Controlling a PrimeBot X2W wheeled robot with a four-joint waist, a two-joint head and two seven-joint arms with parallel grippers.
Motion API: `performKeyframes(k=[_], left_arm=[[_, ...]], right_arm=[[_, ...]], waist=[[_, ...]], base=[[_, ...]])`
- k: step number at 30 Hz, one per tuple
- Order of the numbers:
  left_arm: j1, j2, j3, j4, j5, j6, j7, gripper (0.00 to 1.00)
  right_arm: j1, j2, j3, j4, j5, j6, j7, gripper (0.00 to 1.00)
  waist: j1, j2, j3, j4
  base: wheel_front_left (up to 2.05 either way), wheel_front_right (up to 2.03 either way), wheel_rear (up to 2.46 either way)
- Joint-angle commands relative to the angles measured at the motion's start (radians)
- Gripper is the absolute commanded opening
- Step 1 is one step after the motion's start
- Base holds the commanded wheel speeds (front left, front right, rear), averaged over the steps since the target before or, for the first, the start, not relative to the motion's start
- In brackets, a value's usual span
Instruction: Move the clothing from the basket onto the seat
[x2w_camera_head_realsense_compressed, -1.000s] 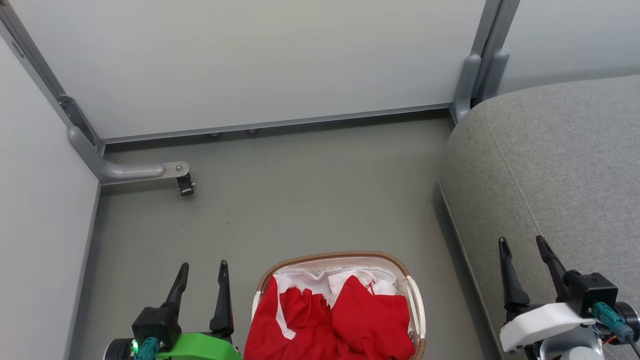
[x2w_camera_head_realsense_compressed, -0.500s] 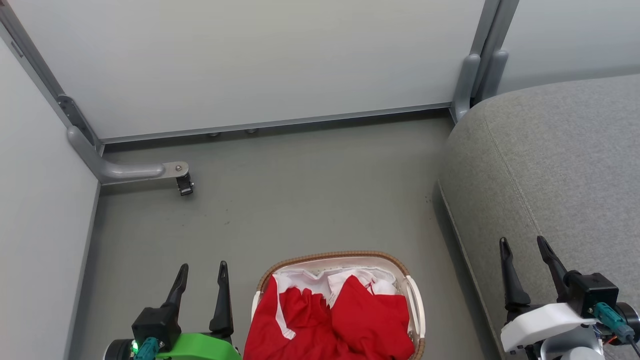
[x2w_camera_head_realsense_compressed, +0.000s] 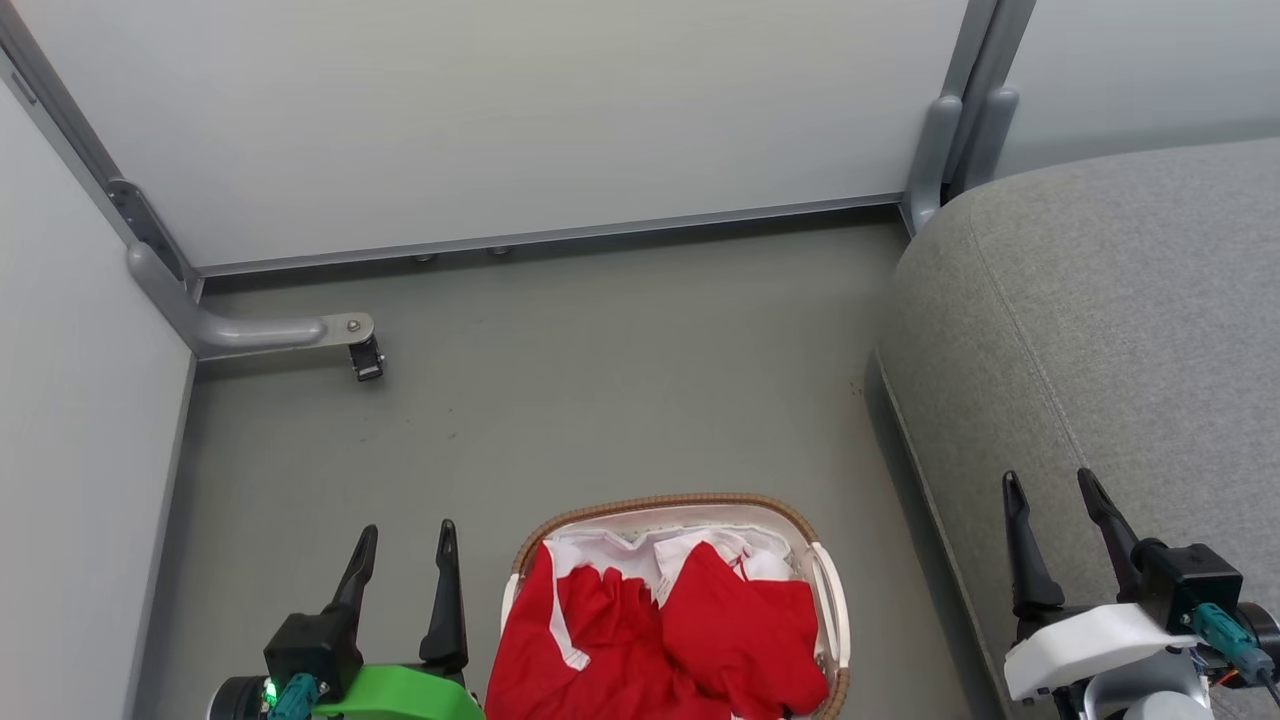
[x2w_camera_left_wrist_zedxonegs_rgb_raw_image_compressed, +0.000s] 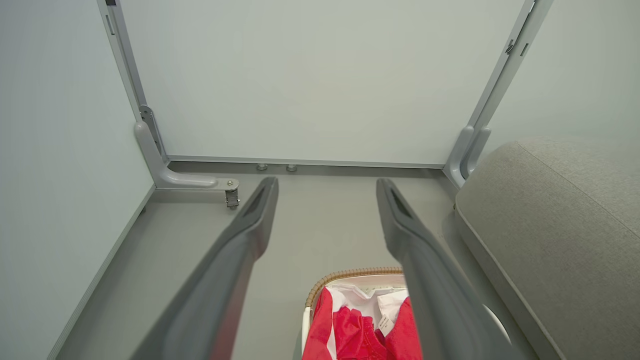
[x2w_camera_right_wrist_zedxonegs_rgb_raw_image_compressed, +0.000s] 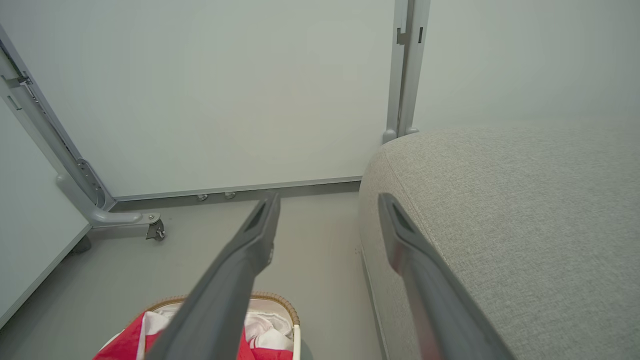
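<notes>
The red clothing (x2w_camera_head_realsense_compressed: 690, 640) is piled in the basket (x2w_camera_head_realsense_compressed: 680, 503) on the floor (x2w_camera_head_realsense_compressed: 600, 380), beside the grey seat (x2w_camera_head_realsense_compressed: 1100, 330). My jaws on both arms are wide open and hold nothing. If I grab too deep, the white liner (x2w_camera_head_realsense_compressed: 610, 548) may come up too, or the light basket may tip. One small tag (x2w_camera_left_wrist_zedxonegs_rgb_raw_image_compressed: 384, 324) is too tiny to read.
</notes>
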Motion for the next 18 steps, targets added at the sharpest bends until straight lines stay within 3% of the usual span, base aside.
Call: performKeyframes(k=[1,10,18], left_arm=[[-0.004,0.006,0.001,-0.006,-0.004,0.000,-0.004,1.00],[-0.100,0.006,-0.035,-0.005,0.024,-0.019,-0.004,1.00],[-0.336,0.006,-0.122,0.071,0.064,-0.061,-0.003,1.00]], right_arm=[[-0.006,-0.006,-0.005,-0.006,0.004,0.000,-0.005,1.00],[-0.067,-0.006,-0.016,-0.036,-0.003,0.000,-0.005,1.00],[-0.189,-0.005,-0.038,-0.073,0.003,0.000,-0.005,1.00]], waist=[[0.0000,0.0000,0.014,0.000],[0.0000,0.0000,0.149,-0.009],[0.0000,0.0000,0.372,-0.043]], base=[[0.00,0.00,0.00],[0.00,0.00,0.00],[0.00,0.00,0.00]])
